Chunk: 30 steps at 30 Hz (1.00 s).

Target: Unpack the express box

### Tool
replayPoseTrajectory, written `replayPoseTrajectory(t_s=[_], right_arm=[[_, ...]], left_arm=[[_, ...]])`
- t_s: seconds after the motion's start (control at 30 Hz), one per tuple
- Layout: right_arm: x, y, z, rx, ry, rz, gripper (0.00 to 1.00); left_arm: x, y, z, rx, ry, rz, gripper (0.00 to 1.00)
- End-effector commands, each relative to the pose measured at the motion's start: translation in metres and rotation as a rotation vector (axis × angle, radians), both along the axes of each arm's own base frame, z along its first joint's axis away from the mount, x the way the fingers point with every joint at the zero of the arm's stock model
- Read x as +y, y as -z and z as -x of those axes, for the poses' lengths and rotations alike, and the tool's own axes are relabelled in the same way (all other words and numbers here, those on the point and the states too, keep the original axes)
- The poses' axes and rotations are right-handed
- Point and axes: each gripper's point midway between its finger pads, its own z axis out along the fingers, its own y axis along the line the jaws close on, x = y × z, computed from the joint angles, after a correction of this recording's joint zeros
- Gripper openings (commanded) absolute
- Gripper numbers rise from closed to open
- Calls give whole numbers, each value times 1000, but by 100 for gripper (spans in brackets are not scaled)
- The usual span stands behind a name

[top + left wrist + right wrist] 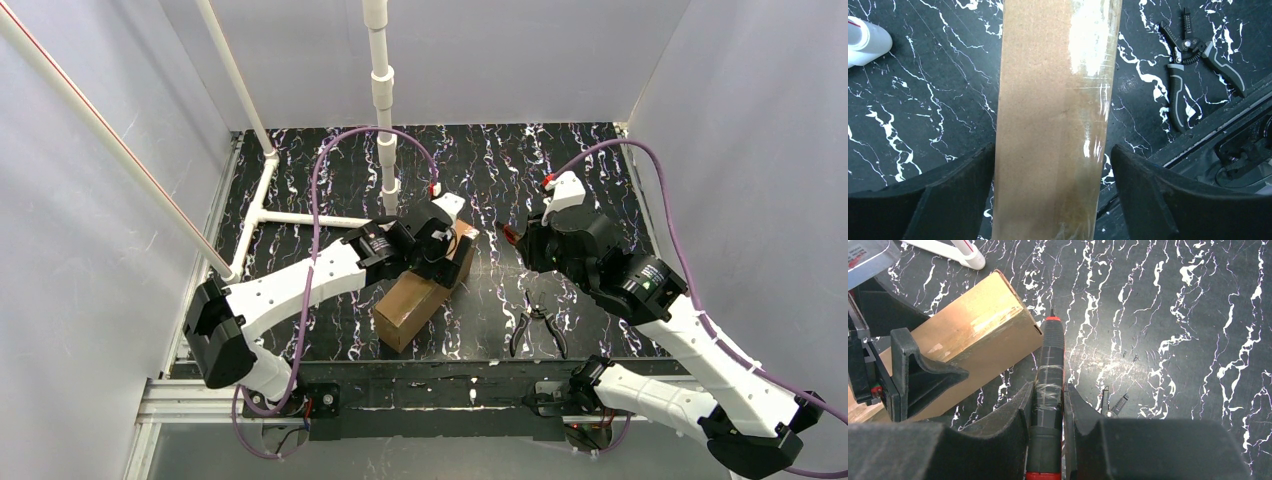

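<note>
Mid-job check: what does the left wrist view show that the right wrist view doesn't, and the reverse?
Left wrist only: the pliers whole, handles included, and the rail along the near edge. Right wrist only: right jaws shut on a black-and-red pen-shaped tool, tip beside the end of the express box. Both: the box, left jaws open astride it, marbled table.

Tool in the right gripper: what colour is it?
The tool is black with red ends, clear tape wrapped around it; clearest in the right wrist view.
</note>
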Motion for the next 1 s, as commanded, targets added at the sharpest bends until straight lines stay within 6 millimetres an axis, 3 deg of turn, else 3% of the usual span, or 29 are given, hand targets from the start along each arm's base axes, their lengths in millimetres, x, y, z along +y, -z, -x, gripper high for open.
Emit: replayPoseTrajectory(t_s=[0.0, 0.1, 0.27, 0.47, 0.7, 0.83, 0.97], right_arm=[[2, -21, -3, -59, 1, -42, 1], [2, -23, -3, -67, 0, -48, 1], [-1, -27, -2, -77, 3, -55, 1], [-6, -33, -1, -97, 15, -53, 1], [-9, -39, -2, -109, 19, -46, 1], [-8, -38, -1, -105, 9, -48, 1], [-6, -35, 0, -97, 1, -51, 1]], left_arm=[[4, -16, -3, -21, -28, 10, 78], [5, -17, -5, -9, -44, 35, 66], [5, -20, -3, 31, -54, 105, 57], [-2, -48, -2, 76, -111, 359, 56], [-20, -66, -1, 158, -192, 693, 56], [-18, -61, -4, 231, -314, 816, 56], [-11, -38, -4, 320, -454, 861, 56]])
